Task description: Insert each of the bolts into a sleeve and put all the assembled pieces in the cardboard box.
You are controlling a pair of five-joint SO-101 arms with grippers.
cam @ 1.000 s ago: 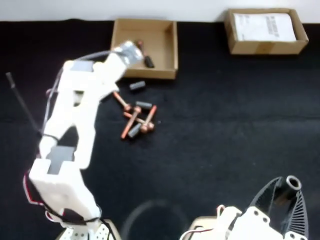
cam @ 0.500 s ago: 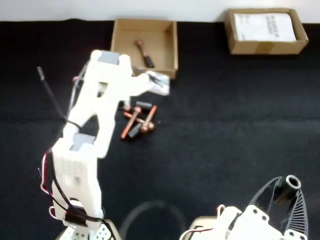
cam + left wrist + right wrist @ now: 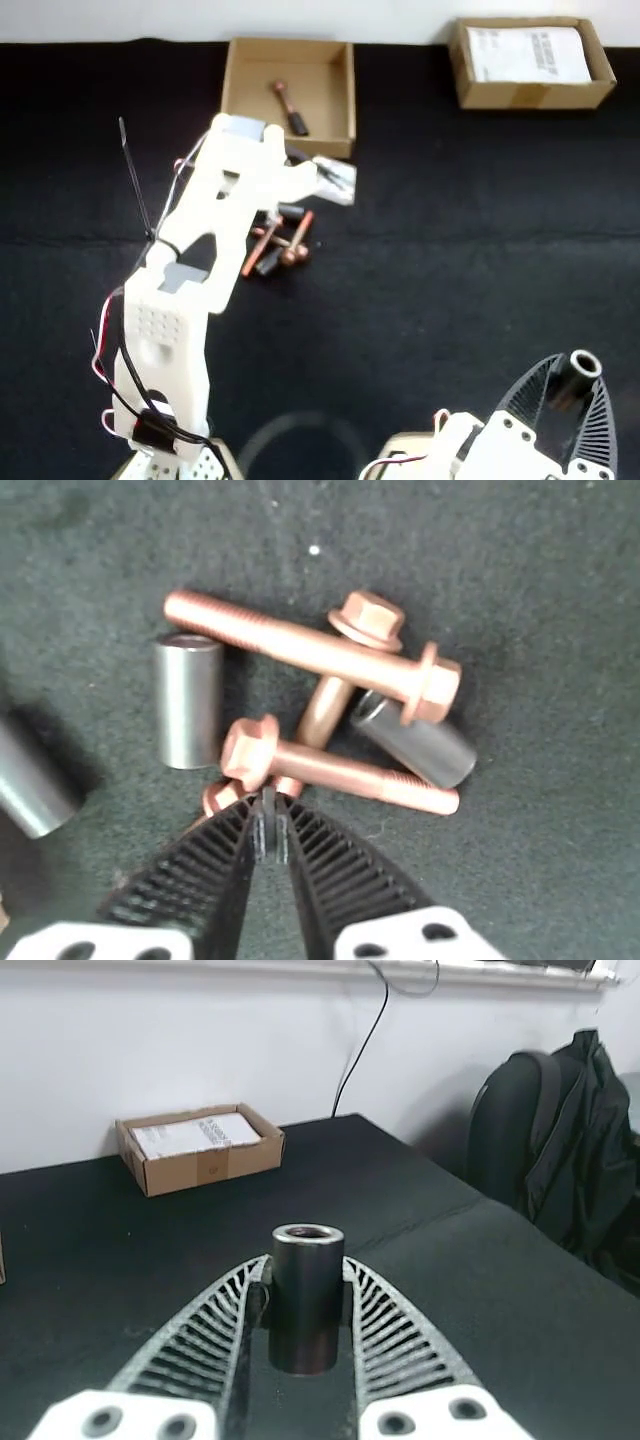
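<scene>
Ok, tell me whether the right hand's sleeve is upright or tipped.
Upright: the sleeve stands clamped in the right hand, open end up.

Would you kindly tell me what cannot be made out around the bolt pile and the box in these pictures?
- High view: the left arm covers part of the bolt pile.
- Left wrist view: the picture's edge cuts off one sleeve; the left gripper half hides a bolt head.
- High view: the bolt-and-sleeve piece in the cardboard box is too small to judge its fit.
</scene>
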